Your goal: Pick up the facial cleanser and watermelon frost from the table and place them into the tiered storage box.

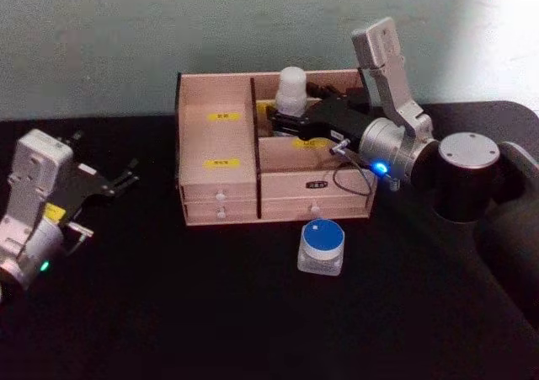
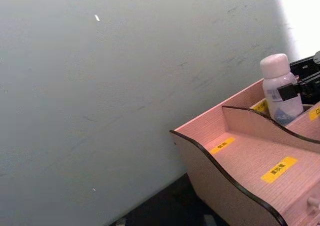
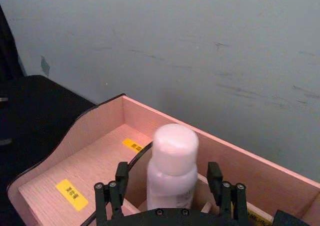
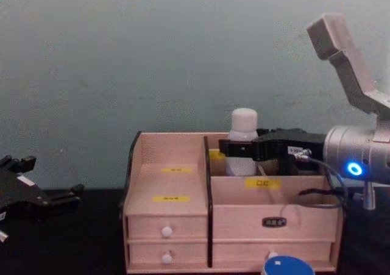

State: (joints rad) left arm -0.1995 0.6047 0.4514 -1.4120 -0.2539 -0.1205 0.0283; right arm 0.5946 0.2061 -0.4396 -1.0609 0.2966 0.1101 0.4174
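A tiered storage box [image 1: 219, 186] sits at the back centre of the surface [image 1: 168, 313], close to the wall. A bottle [image 1: 291, 89] stands upright in its rear compartment, just right of the middle divider. The right gripper [image 1: 285, 119] reaches in from the right, jaws on either side of the bottle. A jar [image 1: 322, 243] rests on the surface just before the box's right half. The left gripper [image 1: 128, 173] hangs well apart, to the left.
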